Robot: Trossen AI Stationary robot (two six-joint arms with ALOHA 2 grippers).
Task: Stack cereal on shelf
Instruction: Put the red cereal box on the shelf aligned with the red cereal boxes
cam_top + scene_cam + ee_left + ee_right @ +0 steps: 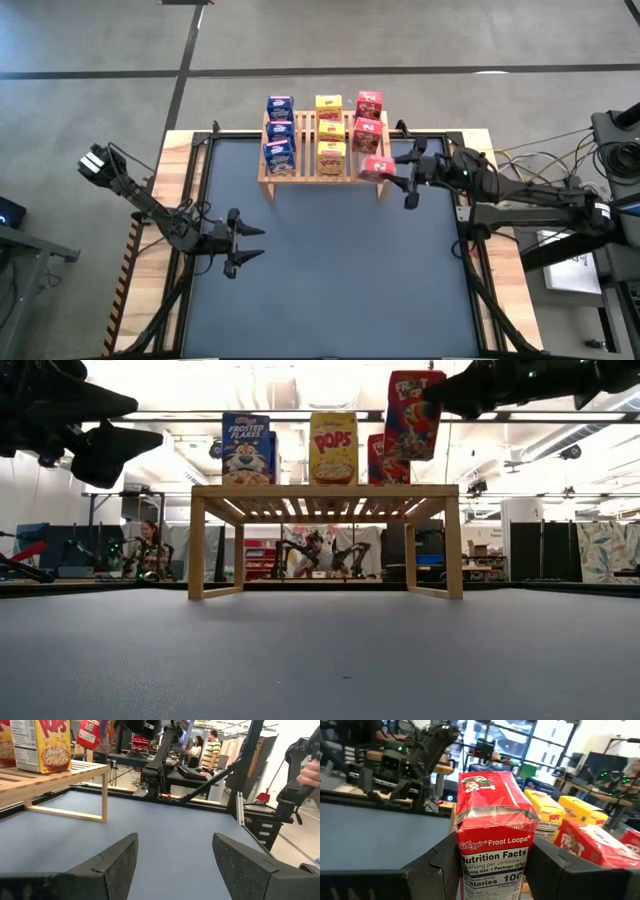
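Observation:
The light wooden shelf (322, 172) stands at the far middle of the dark mat. On its slats stand three blue cereal boxes (279, 131), three yellow ones (330, 131) and two red ones (368, 118), in rows running from far to near. My right gripper (492, 857) is shut on a third red box (376, 168) over the shelf's near right corner; in the low view this red box (415, 405) hangs tilted above the slats. My left gripper (248, 245) is open and empty over the mat's left side, well clear of the shelf. My right gripper pinches the red box between its two fingers (445, 862), on the two opposite sides flanking the Nutrition Facts panel (492, 865). The fingers come level from the table's right side. The box is lifted clear of the slats and tilted.
Black frame rails (200, 170) run along the mat's left, right and far edges. The mat (330, 280) in front of the shelf is bare. Beyond the table the low view shows other arms and a person (148, 550); the left wrist view shows people too (212, 750).

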